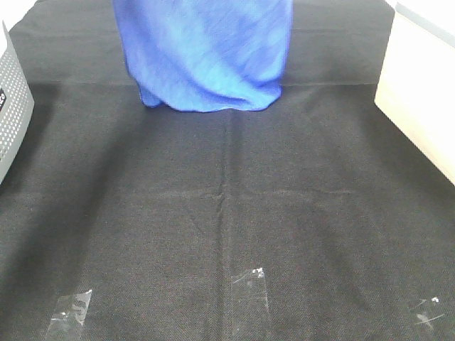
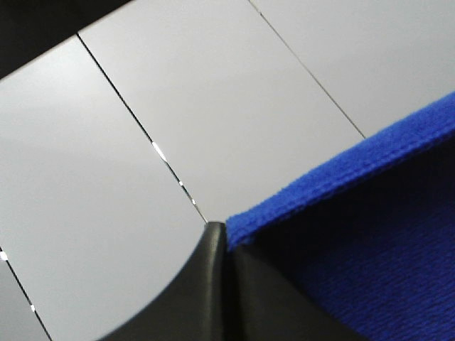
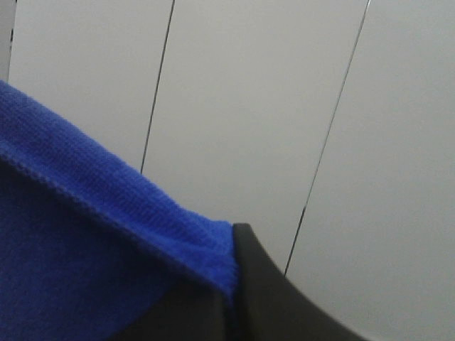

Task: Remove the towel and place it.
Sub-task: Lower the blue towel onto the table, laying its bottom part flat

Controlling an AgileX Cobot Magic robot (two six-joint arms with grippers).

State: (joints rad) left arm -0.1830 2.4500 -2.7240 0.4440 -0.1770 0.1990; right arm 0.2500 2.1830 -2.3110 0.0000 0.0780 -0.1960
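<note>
The towel (image 1: pixel 206 57) is being pinched by the left pincer (image 2: pixel 225 245) and right pincer (image 3: pixel 232 284); it should be lowered taut and level.

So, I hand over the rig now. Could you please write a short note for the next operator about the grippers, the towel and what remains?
Left gripper: shut on a stitched edge of the bright royal-blue microfibre towel.
Right gripper: shut on a stitched edge of the same towel.
Towel: hangs from both grippers over the far part of the black cloth table covering. Whether its lower hem touches the cloth cannot be told.
Done: towel gripped and held up.
Left: lay it down and release; it is not yet placed.
</note>
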